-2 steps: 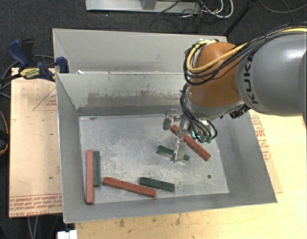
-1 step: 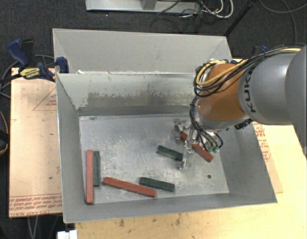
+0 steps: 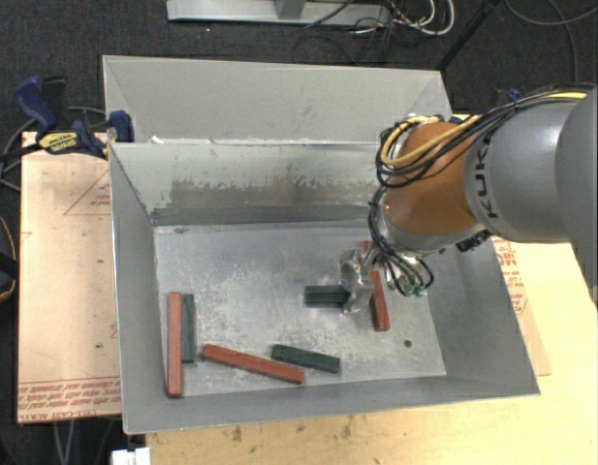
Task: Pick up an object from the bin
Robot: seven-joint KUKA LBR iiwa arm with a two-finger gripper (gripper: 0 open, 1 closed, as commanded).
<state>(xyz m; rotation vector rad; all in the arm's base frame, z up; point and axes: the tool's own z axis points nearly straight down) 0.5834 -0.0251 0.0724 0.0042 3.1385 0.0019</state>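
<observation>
My gripper point(image 3: 360, 273) is low in the right part of the bin, under the orange wrist cover. A short red bar point(image 3: 379, 306) stands nearly upright in the picture right against the gripper's right side, its top end hidden by the gripper. A short dark green bar point(image 3: 325, 297) lies flat just left of the gripper, its right end touching or tucked under it. I cannot tell whether either bar is gripped.
Along the bin's left side lie a red bar point(image 3: 173, 345) and a dark green bar point(image 3: 187, 327), side by side. Near the front, a long red bar point(image 3: 252, 363) meets another dark green bar point(image 3: 305, 358). The arm covers the back part of the bin's right wall.
</observation>
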